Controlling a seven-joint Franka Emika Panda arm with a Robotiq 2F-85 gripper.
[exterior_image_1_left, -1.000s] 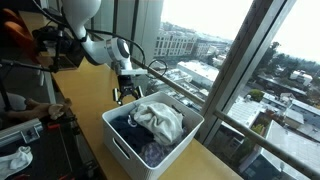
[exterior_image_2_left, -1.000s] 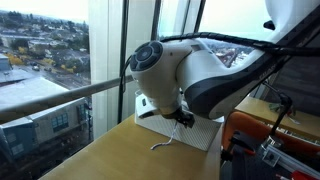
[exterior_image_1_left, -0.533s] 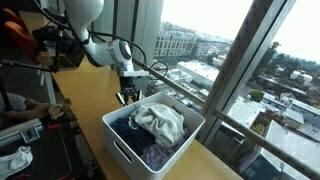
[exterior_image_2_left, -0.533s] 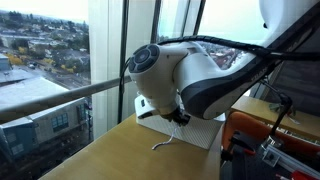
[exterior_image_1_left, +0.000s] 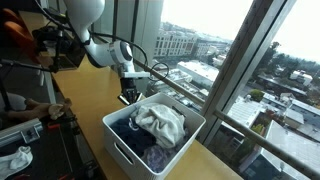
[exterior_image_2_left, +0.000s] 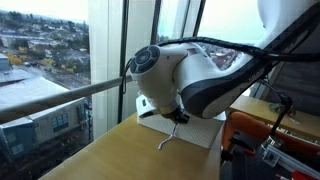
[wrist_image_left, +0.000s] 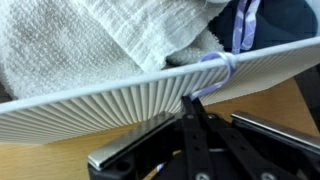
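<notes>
- Gripper (exterior_image_1_left: 128, 97) sits low at the far end of the white basket (exterior_image_1_left: 118, 142), outside its wall and close above the wooden table (exterior_image_1_left: 85, 100)
- Fingers (wrist_image_left: 200, 140) are pressed together with no gap at the tips; they pinch a thin lavender strap (wrist_image_left: 222, 66)
- Wrist view: the strap hooks over the basket's rim and runs down the ribbed wall (wrist_image_left: 110, 100) into the closed tips
- In an exterior view the strap (exterior_image_2_left: 165, 140) shows as a pale strand slanting from the gripper (exterior_image_2_left: 177, 118) down to the table top (exterior_image_2_left: 100, 155)
- Basket contents: a crumpled white towel (exterior_image_1_left: 160, 120) on top, touching the rim in the wrist view (wrist_image_left: 90, 40), and a dark blue garment (exterior_image_1_left: 125, 125) under and beside it
- The basket stands on the table just beside the window (exterior_image_1_left: 200, 40); city buildings show through the glass
</notes>
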